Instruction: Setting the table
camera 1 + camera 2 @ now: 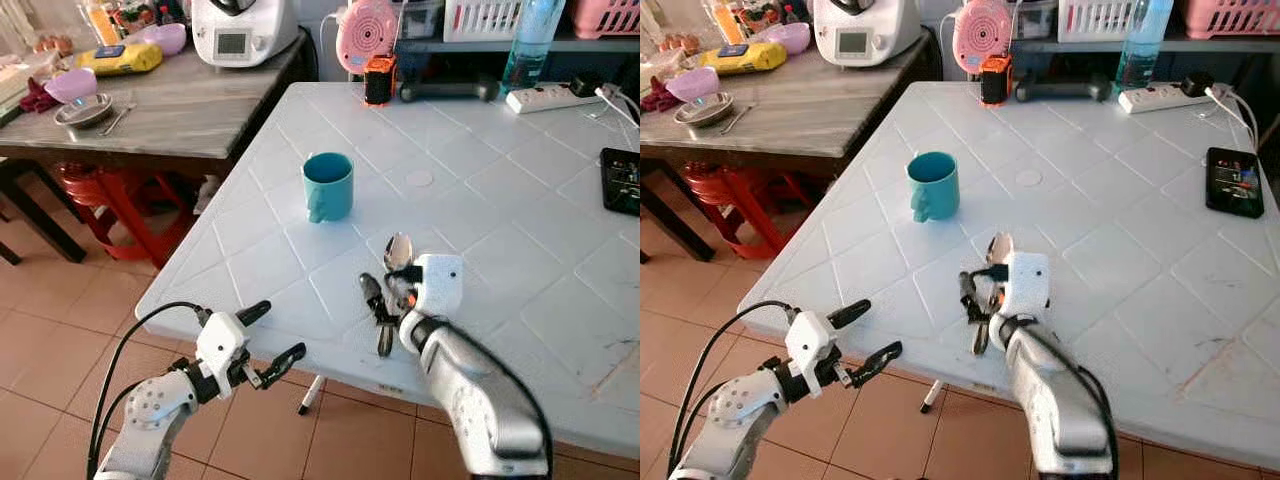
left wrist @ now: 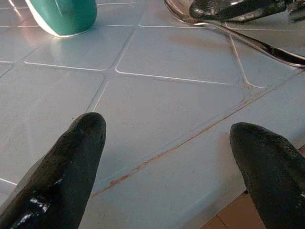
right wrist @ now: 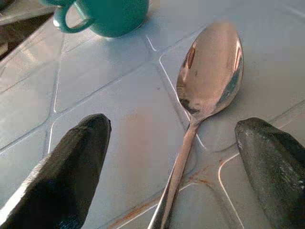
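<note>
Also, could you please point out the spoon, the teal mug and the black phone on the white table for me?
spoon [image 3: 209, 67], right wrist view, on the middle of its bowl.
teal mug [image 1: 328, 190], left eye view, on its outer wall.
black phone [image 1: 1234, 182], right eye view, on its face.

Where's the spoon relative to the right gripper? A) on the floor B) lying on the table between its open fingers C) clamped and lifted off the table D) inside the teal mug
B: the spoon lies flat on the white table, with the right gripper open and its fingers on either side of the handle.
</note>
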Robot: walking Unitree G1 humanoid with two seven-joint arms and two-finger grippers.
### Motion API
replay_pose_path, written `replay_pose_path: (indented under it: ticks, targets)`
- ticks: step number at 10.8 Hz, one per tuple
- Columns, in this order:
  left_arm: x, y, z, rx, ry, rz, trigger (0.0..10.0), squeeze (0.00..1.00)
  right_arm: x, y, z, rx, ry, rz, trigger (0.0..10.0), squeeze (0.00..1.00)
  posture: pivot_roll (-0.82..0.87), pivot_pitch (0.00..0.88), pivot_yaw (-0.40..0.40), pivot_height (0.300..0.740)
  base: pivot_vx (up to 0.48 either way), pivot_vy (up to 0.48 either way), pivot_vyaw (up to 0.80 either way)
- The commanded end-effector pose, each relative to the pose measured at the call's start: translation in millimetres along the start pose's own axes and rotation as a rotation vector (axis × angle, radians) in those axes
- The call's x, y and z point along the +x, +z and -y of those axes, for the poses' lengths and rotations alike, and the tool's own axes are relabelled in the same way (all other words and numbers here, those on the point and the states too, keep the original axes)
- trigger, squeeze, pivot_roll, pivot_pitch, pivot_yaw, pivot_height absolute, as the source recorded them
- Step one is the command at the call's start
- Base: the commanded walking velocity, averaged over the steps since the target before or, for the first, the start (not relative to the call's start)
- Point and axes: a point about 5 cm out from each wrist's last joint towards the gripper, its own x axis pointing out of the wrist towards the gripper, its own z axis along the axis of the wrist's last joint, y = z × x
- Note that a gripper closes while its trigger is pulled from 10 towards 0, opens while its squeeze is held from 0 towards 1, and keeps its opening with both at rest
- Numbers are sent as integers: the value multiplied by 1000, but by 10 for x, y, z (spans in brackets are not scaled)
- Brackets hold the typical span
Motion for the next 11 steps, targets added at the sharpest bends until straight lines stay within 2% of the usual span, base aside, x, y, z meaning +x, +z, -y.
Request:
replay_pose_path:
  ticks: [1,2,3,4,5,6,7,9,11]
  targets:
    - [-32,-138,25,-18,-1,-77,10000,0,28,-167,-44,49,-7,-112,10000,0,-108,125,151,740,0,0,0]
    - [-21,-148,35,-19,-4,-76,10000,0,54,-146,-48,59,-28,-117,8745,0,-107,125,152,740,0,0,0]
    - [-8,-160,43,-18,-8,-74,10000,0,80,-120,-25,71,-72,-142,3765,0,-107,125,152,740,0,0,0]
    - [-1,-175,50,-18,-13,-78,10000,0,114,-123,17,55,-122,-185,1569,0,-106,123,153,740,0,0,0]
    - [4,-184,53,-19,-17,-77,10000,0,135,-127,53,40,-164,-210,0,0,-106,122,153,740,0,0,0]
    - [3,-200,61,-20,-24,-84,10000,0,171,-129,71,-67,-187,-262,0,0,-108,123,153,740,0,0,0]
    - [3,-211,68,-19,-27,-82,10000,0,198,-102,23,-120,-145,-290,0,0,-107,123,151,740,0,0,0]
    - [-4,-244,73,-22,-32,-89,10000,0,234,-137,8,-158,-129,-330,0,0,-105,126,151,740,0,0,0]
    - [-25,-306,83,-31,-33,-106,10000,0,227,-218,64,-169,-98,-360,0,0,-102,131,152,740,0,0,0]
